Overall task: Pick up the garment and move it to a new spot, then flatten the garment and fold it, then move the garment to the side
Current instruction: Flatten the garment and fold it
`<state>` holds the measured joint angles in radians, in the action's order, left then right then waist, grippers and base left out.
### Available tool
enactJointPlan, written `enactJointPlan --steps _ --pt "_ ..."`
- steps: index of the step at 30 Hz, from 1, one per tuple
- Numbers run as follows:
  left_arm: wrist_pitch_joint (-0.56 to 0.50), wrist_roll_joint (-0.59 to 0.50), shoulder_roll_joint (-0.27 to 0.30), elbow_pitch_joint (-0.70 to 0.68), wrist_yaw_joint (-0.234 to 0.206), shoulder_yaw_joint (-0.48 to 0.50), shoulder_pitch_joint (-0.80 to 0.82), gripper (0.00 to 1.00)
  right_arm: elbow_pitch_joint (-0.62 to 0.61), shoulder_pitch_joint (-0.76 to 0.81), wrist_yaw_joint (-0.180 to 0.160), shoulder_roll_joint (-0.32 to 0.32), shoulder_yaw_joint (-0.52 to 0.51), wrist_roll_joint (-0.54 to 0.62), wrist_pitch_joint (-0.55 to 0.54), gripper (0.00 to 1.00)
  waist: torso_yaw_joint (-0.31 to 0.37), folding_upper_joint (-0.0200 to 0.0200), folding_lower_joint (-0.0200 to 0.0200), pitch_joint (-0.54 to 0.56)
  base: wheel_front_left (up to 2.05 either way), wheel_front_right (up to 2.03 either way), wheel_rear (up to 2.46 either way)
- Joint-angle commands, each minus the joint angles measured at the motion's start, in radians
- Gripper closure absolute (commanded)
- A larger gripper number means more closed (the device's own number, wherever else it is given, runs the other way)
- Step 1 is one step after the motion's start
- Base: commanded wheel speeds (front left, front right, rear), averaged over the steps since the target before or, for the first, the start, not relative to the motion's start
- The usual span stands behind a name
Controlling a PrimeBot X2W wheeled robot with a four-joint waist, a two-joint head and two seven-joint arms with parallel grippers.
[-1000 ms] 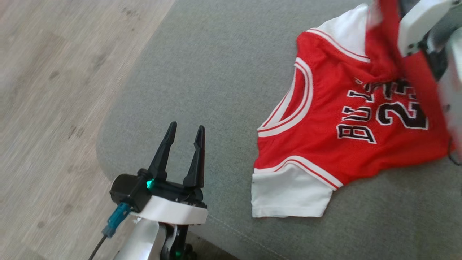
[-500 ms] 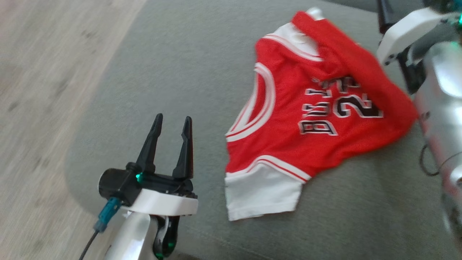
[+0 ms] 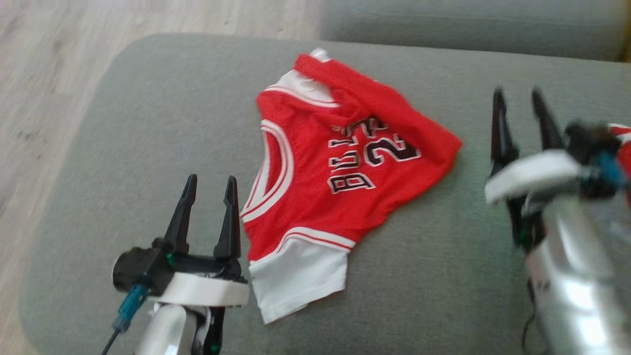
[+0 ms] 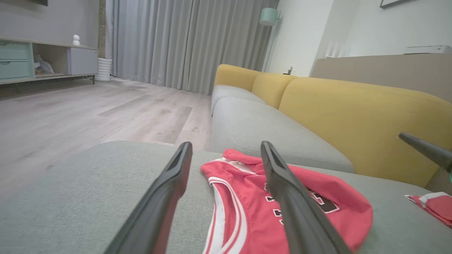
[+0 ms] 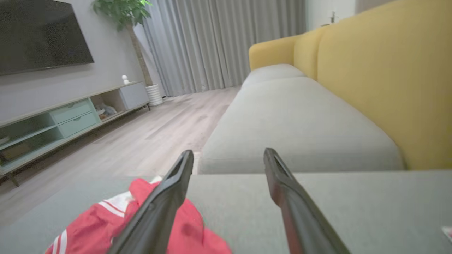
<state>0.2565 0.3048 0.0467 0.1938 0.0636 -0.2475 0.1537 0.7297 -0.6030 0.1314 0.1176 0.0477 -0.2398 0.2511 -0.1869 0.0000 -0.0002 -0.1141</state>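
Observation:
The garment is a red jersey with white sleeves and black lettering, lying crumpled on the grey sofa cushion, its far edge folded over itself. My left gripper stands open just left of the jersey's neckline, holding nothing. My right gripper is open too, apart from the jersey on its right side. In the left wrist view the garment lies just beyond the open left gripper. In the right wrist view the garment sits low and left of the open right gripper.
A second piece of red and white cloth lies on the cushion at the right. The yellow sofa back runs behind. Wood floor lies past the cushion's left edge. Another grey cushion extends ahead.
The head camera has swung right, so the jersey shows nearer the middle. My right gripper has drawn back to the right.

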Motion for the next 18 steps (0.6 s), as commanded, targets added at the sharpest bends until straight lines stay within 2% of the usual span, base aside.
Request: enactJointPlan --steps 1,9,14,18 --pt "0.005 -0.010 0.004 -0.024 0.008 0.047 0.010 0.00 -0.065 0.045 -0.001 -0.032 0.007 -0.009 0.010 0.00 0.051 0.0000 0.0002 0.040 0.00 0.00 0.00" --pt "0.005 -0.008 0.004 -0.028 0.012 0.061 -0.020 0.00 -0.247 0.275 -0.001 -0.063 -0.018 -0.001 -0.019 0.00 0.092 0.0000 0.0002 0.027 0.00 0.00 0.00" --pt "0.005 -0.009 0.004 -0.031 0.018 0.049 -0.002 0.00 -0.309 0.272 -0.001 -0.066 -0.035 0.024 -0.077 0.00 0.075 0.0000 0.0002 -0.013 0.00 0.00 0.00" --pt "0.005 -0.008 0.004 -0.030 0.023 0.034 0.022 0.00 -0.307 0.211 -0.001 -0.067 -0.045 0.066 -0.151 0.00 0.039 0.0000 0.0002 -0.059 0.00 0.00 0.00"
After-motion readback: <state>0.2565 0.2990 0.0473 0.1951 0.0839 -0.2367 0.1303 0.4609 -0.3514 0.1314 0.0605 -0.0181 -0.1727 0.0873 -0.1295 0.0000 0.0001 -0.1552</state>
